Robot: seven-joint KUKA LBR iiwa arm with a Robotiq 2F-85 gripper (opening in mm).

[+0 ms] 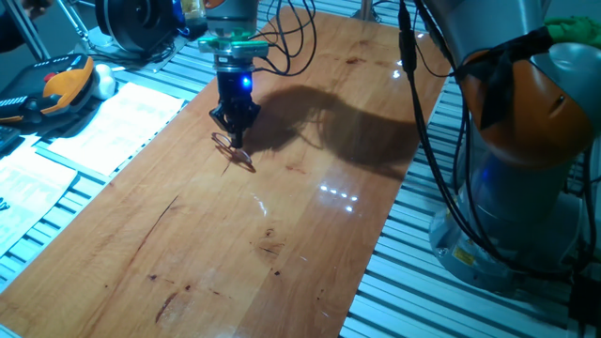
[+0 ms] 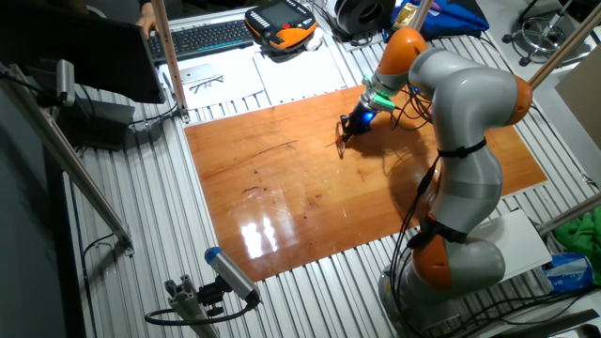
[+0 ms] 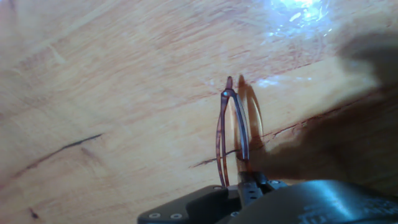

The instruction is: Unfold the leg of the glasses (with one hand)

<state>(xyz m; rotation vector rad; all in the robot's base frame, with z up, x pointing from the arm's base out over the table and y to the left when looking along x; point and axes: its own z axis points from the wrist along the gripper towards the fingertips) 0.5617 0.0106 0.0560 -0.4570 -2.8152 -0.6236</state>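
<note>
glasses (image 3: 231,134) rise thin from the jaws pinching them in hand view (fixed views blur this) above the table (image 1: 282,244).

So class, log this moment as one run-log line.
stage: at glasses | hand: low over table, gripping glasses | glasses: held just above wooden table | leg: state unclear
</note>
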